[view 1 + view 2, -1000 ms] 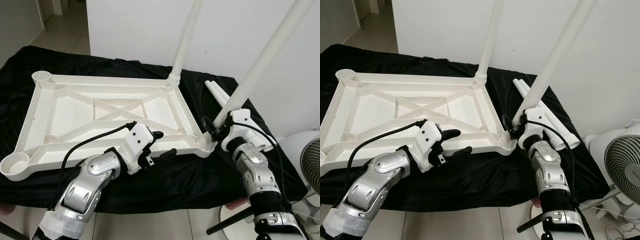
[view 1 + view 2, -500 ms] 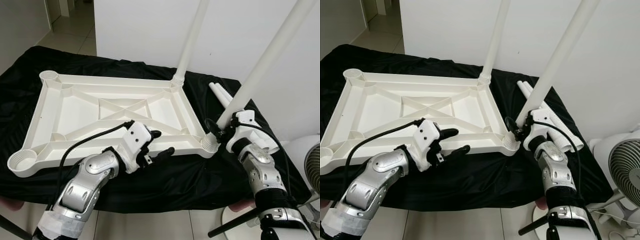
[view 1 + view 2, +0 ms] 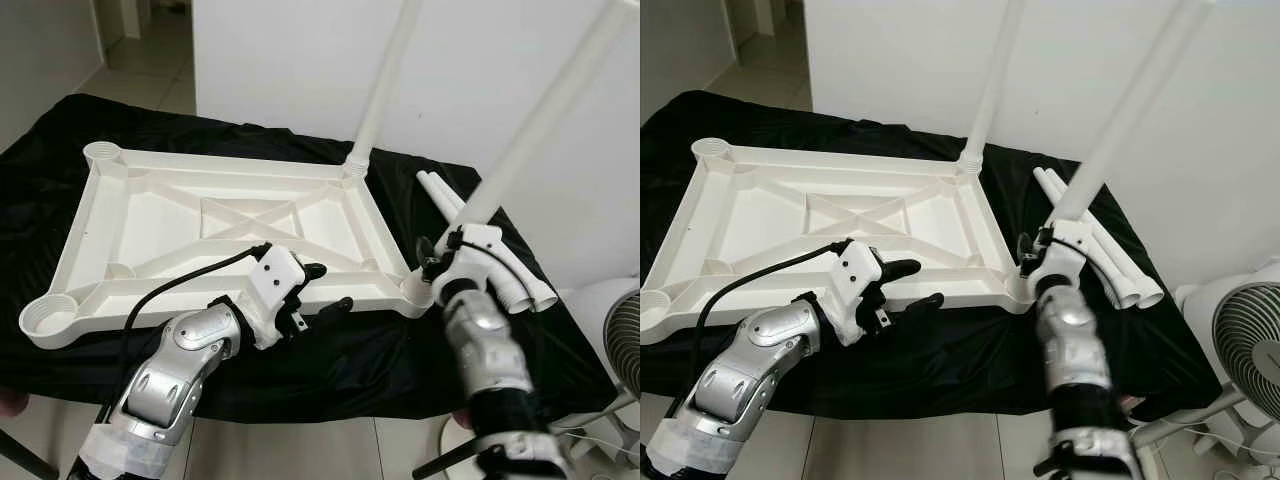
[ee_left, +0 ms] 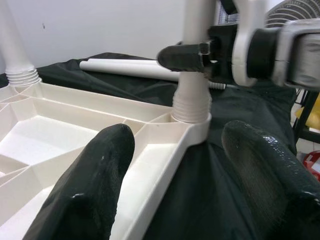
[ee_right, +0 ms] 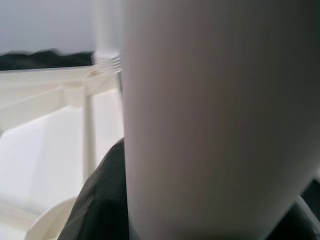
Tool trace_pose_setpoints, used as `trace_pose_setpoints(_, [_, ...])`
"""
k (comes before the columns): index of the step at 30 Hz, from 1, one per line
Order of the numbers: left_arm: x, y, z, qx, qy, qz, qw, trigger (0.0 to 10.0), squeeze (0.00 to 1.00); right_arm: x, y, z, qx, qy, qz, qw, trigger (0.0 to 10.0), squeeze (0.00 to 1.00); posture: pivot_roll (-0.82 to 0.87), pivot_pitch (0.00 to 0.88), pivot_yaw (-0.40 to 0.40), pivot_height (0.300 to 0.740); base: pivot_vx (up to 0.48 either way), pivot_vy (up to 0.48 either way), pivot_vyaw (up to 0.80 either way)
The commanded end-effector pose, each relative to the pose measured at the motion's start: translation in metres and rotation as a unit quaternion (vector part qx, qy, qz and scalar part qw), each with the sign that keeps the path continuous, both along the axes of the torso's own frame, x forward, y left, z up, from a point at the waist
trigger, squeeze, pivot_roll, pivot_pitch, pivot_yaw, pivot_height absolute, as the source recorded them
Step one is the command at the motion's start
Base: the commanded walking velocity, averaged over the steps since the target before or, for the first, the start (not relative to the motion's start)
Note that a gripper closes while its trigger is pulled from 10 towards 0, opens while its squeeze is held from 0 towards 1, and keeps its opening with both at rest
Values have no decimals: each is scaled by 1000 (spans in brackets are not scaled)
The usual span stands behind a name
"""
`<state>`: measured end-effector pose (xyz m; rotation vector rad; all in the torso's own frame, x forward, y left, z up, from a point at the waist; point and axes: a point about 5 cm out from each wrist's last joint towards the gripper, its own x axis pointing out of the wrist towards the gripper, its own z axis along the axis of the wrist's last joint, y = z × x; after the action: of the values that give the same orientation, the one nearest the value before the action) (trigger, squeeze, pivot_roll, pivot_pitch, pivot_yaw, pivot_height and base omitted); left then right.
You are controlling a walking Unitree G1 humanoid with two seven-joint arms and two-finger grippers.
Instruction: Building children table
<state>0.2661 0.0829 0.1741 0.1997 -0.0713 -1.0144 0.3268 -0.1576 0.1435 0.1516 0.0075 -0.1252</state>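
The white tabletop [image 3: 88,232] lies upside down on a black cloth. One white leg [image 3: 385,75] stands in its far right corner socket. A second leg [image 3: 540,115] rises from the near right socket [image 4: 192,107], tilted to the right. My right gripper [image 3: 447,250] is shut on this leg just above the socket, and the leg [image 5: 200,125] looms close in the right wrist view. My left gripper [image 3: 330,287] is open at the tabletop's near edge, its fingers [image 4: 90,190] spread toward that corner. Two loose legs [image 3: 520,285] lie on the cloth to the right.
Sockets at the far left [image 3: 102,153] and near left [image 3: 47,320] corners hold nothing. A white fan [image 3: 1245,350] stands on the floor at the right. A white wall is close behind the cloth-covered surface, with tiled floor in front.
My right forearm has swung left beneath the gripped leg and is blurred. The left gripper stays open by the near edge. The view has shifted slightly.
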Motion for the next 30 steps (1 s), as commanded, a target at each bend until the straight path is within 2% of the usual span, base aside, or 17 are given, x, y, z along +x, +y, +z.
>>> trace_pose_setpoints(1, [-3, -7, 0, -4, 3, -8, 1000, 10000, 0, -10, 3, -23, 13, 66, -31, 997, 10000, 0, 92, 34, -192, 740, 0, 0, 0])
trace_pose_setpoints(3, [-3, -7, 0, -4, 3, -9, 1000, 10000, 0, -12, 6, -24, 23, 70, -37, 997, 10000, 0, 92, 34, -192, 740, 0, 0, 0])
trace_pose_setpoints(5, [-3, -7, 0, -8, 4, -8, 1000, 10000, 0, -18, 21, -23, 12, 59, -16, 998, 10000, 0, 90, 27, -192, 740, 0, 0, 0])
trace_pose_setpoints(15, [-1, -9, 0, -7, 2, -11, 1000, 10000, 0, -17, 18, -15, -9, 42, -2, 999, 10000, 0, 83, 17, -195, 740, 0, 0, 0])
trace_pose_setpoints(16, [-1, -9, 1, -7, 3, -10, 1000, 10000, 0, -18, 17, -14, -15, 41, 2, 999, 10000, 847, 84, 17, -195, 740, 0, 0, 0])
trace_pose_setpoints(17, [-1, -9, 1, -7, 3, -10, 1000, 10000, 0, -18, 17, -14, -15, 41, 2, 999, 10000, 847, 84, 17, -195, 740, 0, 0, 0])
trace_pose_setpoints(18, [-1, -9, 0, -7, 3, -10, 1000, 10000, 0, -19, 14, -14, -16, 37, 10, 999, 10000, 1000, 83, 18, -195, 740, 0, 0, 0])
trace_pose_setpoints(24, [-1, -9, 0, -7, 3, -10, 1000, 10000, 0, -19, 6, -11, -7, 4, 48, 999, 10000, 1000, 82, 21, -193, 740, 0, 0, 0])
trace_pose_setpoints(25, [-1, -10, 0, -8, 3, -9, 1000, 10000, 0, -18, 4, -8, -10, -9, 76, 997, 10000, 1000, 83, 22, -195, 740, 0, 0, 0])
trace_pose_setpoints(26, [-1, -10, 0, -8, 3, -9, 1000, 10000, 0, -18, 4, -8, -10, -9, 76, 997, 10000, 1000, 83, 22, -195, 740, 0, 0, 0])
trace_pose_setpoints(27, [-2, -11, 0, -9, 4, -8, 1000, 10000, 0, -16, -1, -5, -20, -24, 106, 994, 10000, 0, 85, 22, -195, 740, 0, 0, 0])
trace_pose_setpoints(28, [-2, -11, 0, -9, 4, -8, 1000, 10000, 0, -16, -1, -5, -20, -24, 106, 994, 10000, 0, 85, 22, -195, 740, 0, 0, 0])
trace_pose_setpoints(30, [-3, -13, -1, -14, 12, -8, 1000, 10000, 0, -12, -10, -3, -38, -31, 154, 987, 10000, 0, 86, 24, -198, 740, 0, 0, 0])
